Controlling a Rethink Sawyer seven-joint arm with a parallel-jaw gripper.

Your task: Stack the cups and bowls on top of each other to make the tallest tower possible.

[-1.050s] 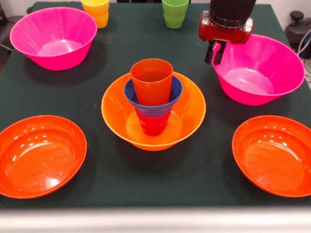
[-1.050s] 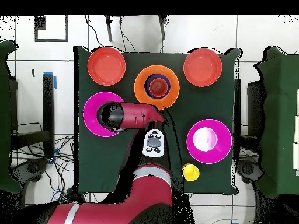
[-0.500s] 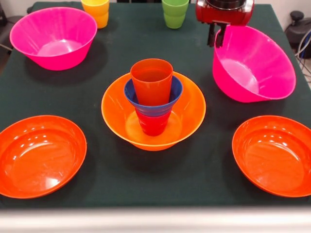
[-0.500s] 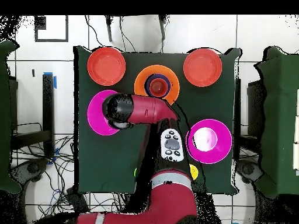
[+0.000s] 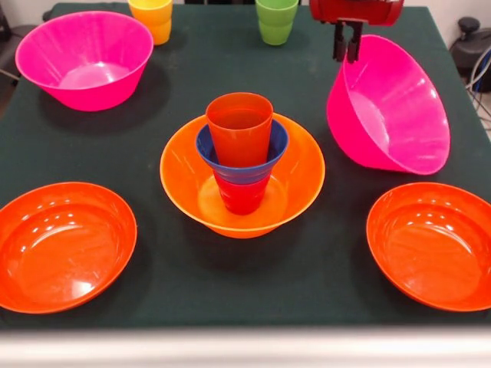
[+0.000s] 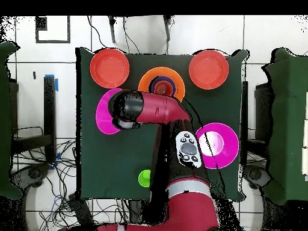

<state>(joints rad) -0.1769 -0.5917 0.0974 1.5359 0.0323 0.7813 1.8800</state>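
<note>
The tower stands mid-table: a large orange bowl [image 5: 192, 180] holds a red cup [image 5: 242, 198], then a small blue bowl [image 5: 207, 151], then an orange cup [image 5: 239, 126]; from overhead the tower [image 6: 161, 88] is partly under the arm. My gripper [image 5: 347, 44] is at the top right, shut on the far rim of a large pink bowl [image 5: 391, 107], which is tipped steeply with its opening facing the right. From above this pink bowl [image 6: 106, 113] pokes out from under the arm. A yellow cup [image 5: 151, 17] and a green cup [image 5: 276, 19] stand at the far edge.
A second pink bowl [image 5: 84, 57] sits upright at the far left. Two shallow red-orange bowls [image 5: 65, 245] [image 5: 433, 245] lie at the near corners. Overhead, the green cup [image 6: 144, 178] shows beside the arm.
The gripper has closed on the pink bowl's rim and risen. The bowl has gone from flat on the table to steeply tipped. The arm swung across in the overhead view.
</note>
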